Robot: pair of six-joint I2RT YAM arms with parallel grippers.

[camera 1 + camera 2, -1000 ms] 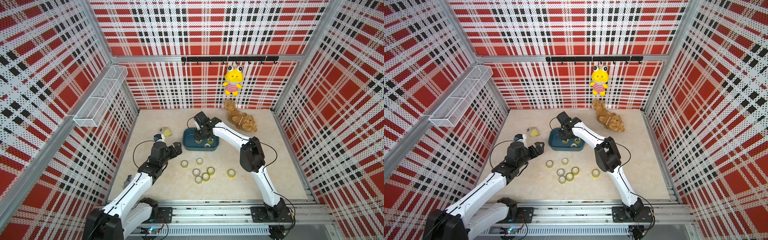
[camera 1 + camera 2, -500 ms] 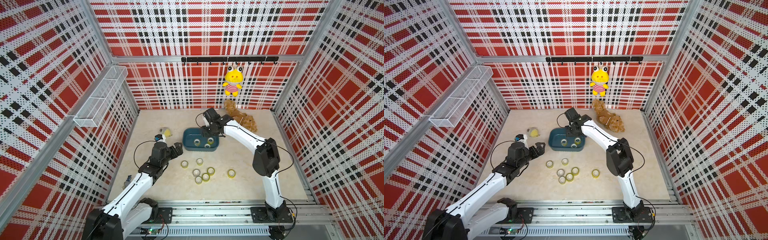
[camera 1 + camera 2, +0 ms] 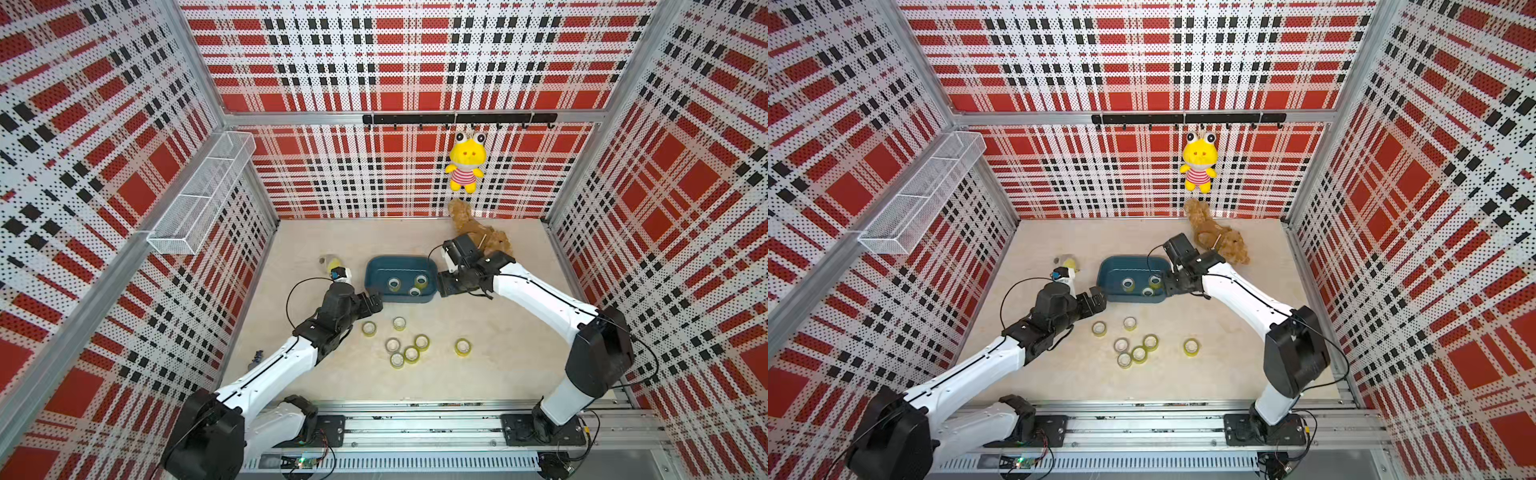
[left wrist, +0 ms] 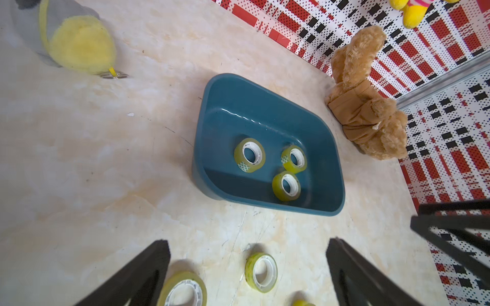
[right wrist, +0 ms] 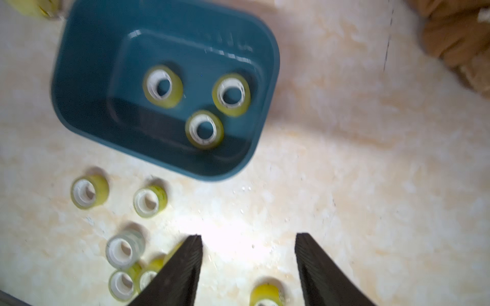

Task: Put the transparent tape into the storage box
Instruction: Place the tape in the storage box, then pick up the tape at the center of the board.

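Observation:
The storage box [image 3: 399,261] is a teal tub at the table's middle back, also in both wrist views [image 4: 238,111] [image 5: 87,79]. Three rolls of transparent tape [image 3: 394,284] [image 4: 249,155] [image 5: 163,86] lie flat inside it. Several more rolls [image 3: 411,354] [image 3: 1138,354] are scattered on the table in front of the box. My right gripper [image 3: 441,283] [image 5: 248,236] hangs open at the box's right end, holding nothing; one loose roll [image 5: 266,295] lies on the table below it. My left gripper [image 3: 376,302] [image 4: 248,241] is wide open and empty near the box's front left corner, above two loose rolls [image 4: 261,272].
A brown plush dog [image 3: 478,232] lies behind the right wrist. A yellow and grey plush [image 3: 332,264] sits left of the box. A yellow frog toy [image 3: 465,162] hangs from a black hook rail, and a white wire-mesh basket [image 3: 203,195] is on the left wall.
My right gripper has drawn back from over the box to its right end, and its jaws have widened. The left arm has moved a little to the right.

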